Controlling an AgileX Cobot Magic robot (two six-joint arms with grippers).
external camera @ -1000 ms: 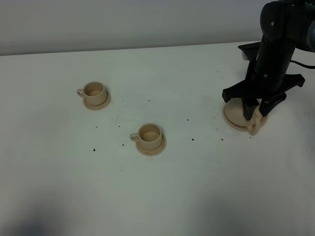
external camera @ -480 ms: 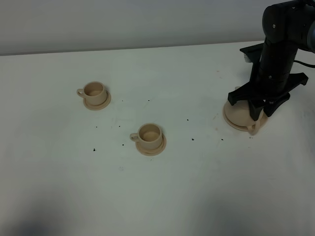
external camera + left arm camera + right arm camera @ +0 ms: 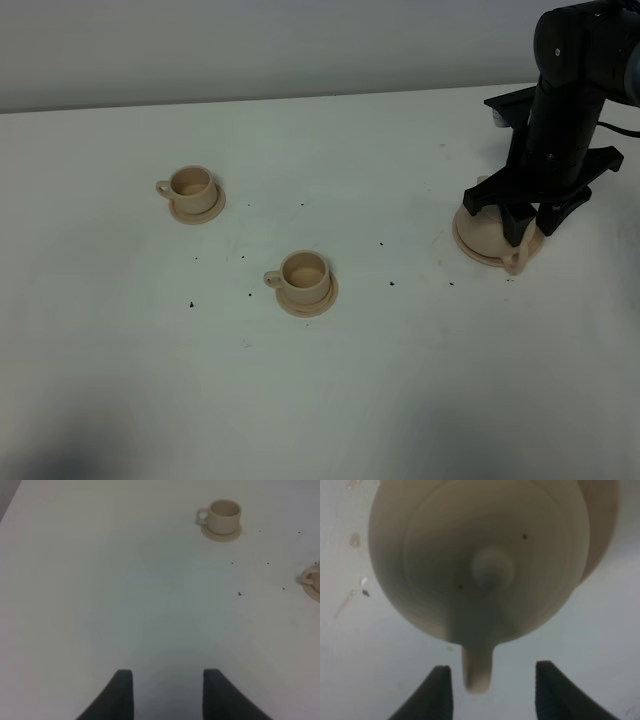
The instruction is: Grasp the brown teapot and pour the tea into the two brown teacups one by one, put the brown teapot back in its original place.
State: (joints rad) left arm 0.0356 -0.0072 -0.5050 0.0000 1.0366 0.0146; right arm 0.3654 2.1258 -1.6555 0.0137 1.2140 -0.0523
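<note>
The brown teapot sat at the right of the worktop on its wide saucer, loop handle turned toward the near edge. The right gripper hung right over it, so the high camera caught only the pot's left flank and a sliver of handle, with lid and spout lost behind the black arm. From the wrist the knobbed lid was plain, if blurred, and the jaws stood spread either side of the handle, clear of it, pinching nothing. Well off to the left stood the far teacup and the near teacup, handles pointing left. The left gripper showed only two dark tips, spread over bare surface, one cup cut off at the frame's edge. The worktop was white, flecked with dark specks, a pale wall behind. Against a second ago, the right gripper had eased a little rightward, while pot and cups hadn't budged.
</note>
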